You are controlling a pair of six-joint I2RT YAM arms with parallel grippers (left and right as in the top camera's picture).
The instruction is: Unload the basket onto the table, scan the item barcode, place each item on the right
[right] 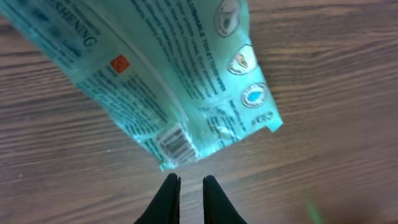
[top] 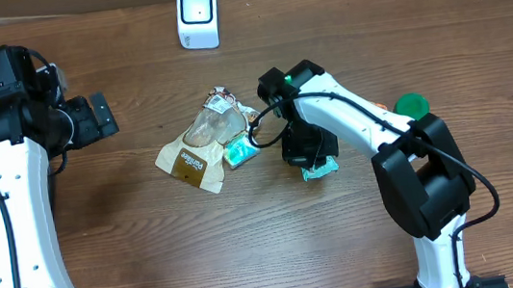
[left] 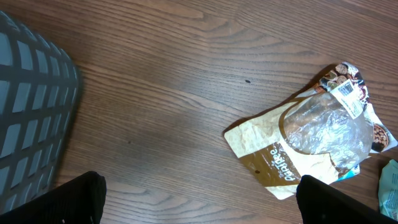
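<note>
Right arm (top: 361, 122), the nearer of the two: the right gripper (right: 189, 180) stands over the teal packet (right: 155, 68), fingers drawn almost together with bare wood showing in the slit; whether the tips nip the packet's seam I cannot tell. Teal packet: on the table right of centre, long axis running away from the fingertips and slanting left, barcode (right: 177, 142) at the near end just off the tips, scanner (top: 196, 15) well apart at the back edge. Left gripper (top: 96, 117): spread wide, empty, well apart at the left.
</note>
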